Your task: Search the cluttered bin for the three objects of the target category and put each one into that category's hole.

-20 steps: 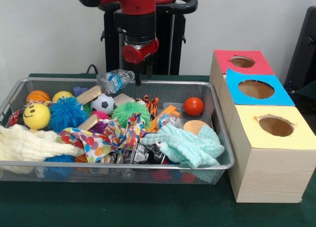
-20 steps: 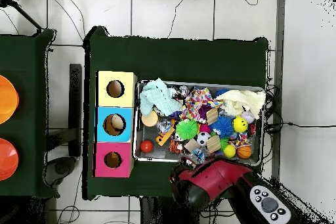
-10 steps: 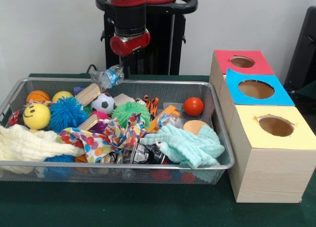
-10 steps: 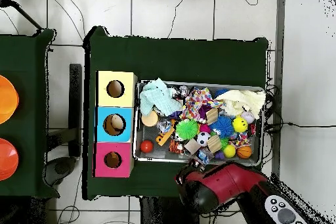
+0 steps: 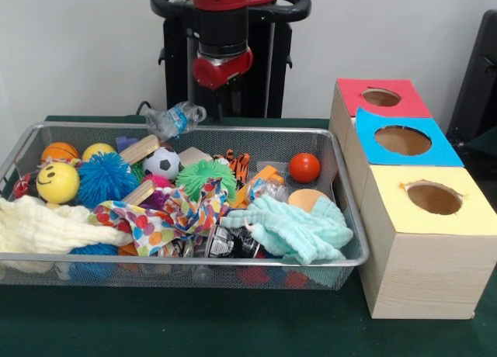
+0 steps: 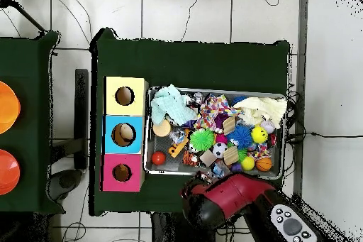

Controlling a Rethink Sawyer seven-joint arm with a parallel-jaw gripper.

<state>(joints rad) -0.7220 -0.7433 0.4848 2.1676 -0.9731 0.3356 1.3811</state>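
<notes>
Beside the gripper [image 5: 208, 107], which is open and empty, a crumpled clear plastic bottle [image 5: 174, 119] lies on the far rim of the wire-mesh bin [image 5: 346, 217], by fuzzy balls, wooden blocks and soft cloths; three holed wooden boxes [image 5: 423, 244] stand right.

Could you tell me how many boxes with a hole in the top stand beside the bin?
3, in a row beside the bin: the yellow box nearest the camera, the blue box in the middle, the red box farthest back. None seem hidden.
</notes>
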